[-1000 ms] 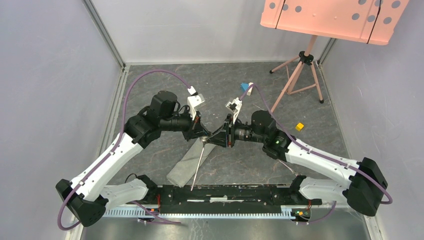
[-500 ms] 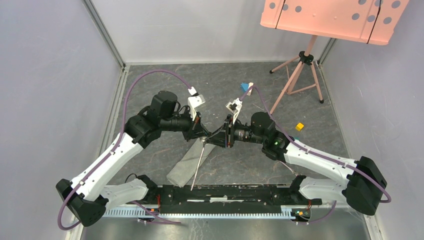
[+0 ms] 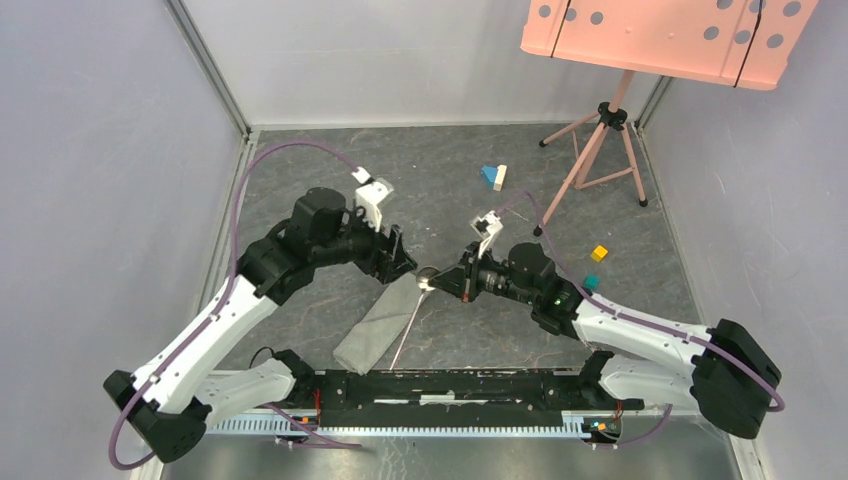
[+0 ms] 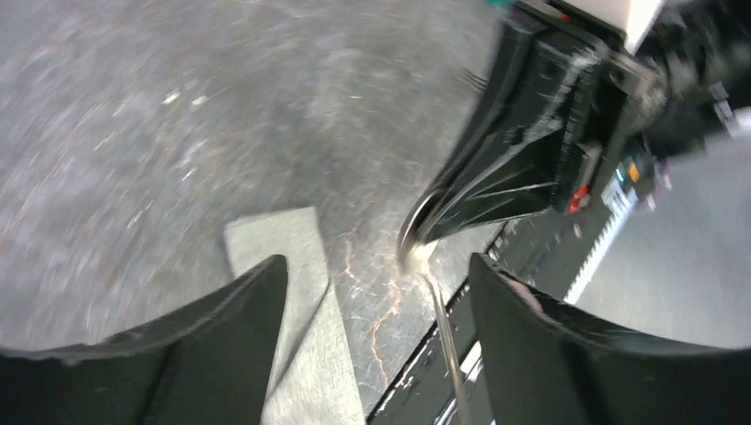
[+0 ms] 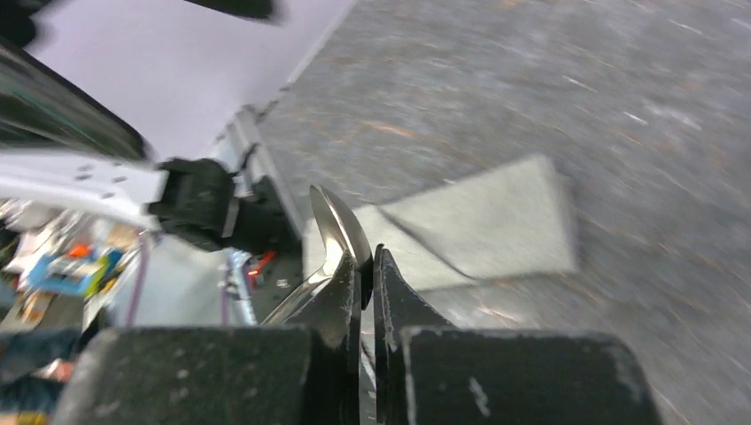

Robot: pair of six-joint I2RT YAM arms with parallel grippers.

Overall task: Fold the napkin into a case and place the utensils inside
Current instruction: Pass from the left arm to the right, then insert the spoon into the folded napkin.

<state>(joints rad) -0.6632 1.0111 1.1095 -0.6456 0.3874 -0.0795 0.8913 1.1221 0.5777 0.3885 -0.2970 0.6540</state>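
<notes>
Narrow folded grey case (image 3: 372, 330) lies flat; shiny spoon (image 3: 426, 282) slants along its right edge.

Soft, even light keeps the top view sharp, with faint shadows. Both wrist views are motion-blurred: the dark grey mottled bench (image 4: 133, 106) streaks beyond the left end effector (image 4: 376, 274). Ahead of the right end effector (image 5: 370, 261), the light grey cloth napkin (image 5: 496, 221) is soft-edged, and glare brightens the shiny silver metal spoon (image 5: 341, 230) at its tips.

The spoon (image 3: 411, 325) bars the case's (image 3: 373, 330) right edge.
</notes>
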